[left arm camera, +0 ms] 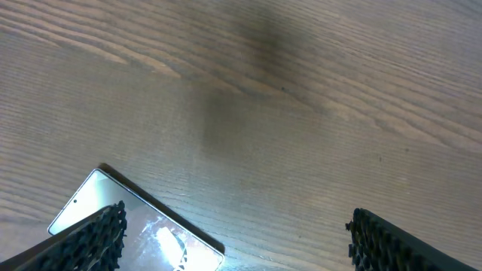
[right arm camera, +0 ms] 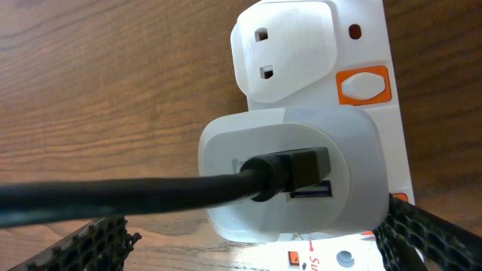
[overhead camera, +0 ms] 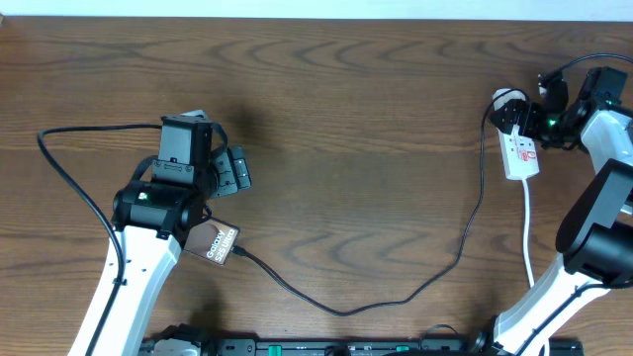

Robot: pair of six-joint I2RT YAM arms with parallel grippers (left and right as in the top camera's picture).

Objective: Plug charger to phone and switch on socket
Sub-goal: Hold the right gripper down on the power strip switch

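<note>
The phone [overhead camera: 213,242] lies glossy side up with white lettering, just below my left gripper [overhead camera: 229,170]; it also shows in the left wrist view [left arm camera: 162,233]. The left gripper [left arm camera: 233,241] is open, one finger over the phone's edge. The charger cable [overhead camera: 396,297] runs from the phone's lower right end across the table to a white adapter [right arm camera: 290,177] on the socket [overhead camera: 521,153]. The right gripper [right arm camera: 256,241] is open, straddling the adapter on the socket [right arm camera: 373,45]. An orange switch [right arm camera: 363,85] sits beside the adapter.
A white cord [overhead camera: 527,227] runs from the socket toward the table's front edge. A thick black robot cable [overhead camera: 69,168] loops at the left. The right arm's base [overhead camera: 593,237] stands at the front edge, right of centre.
</note>
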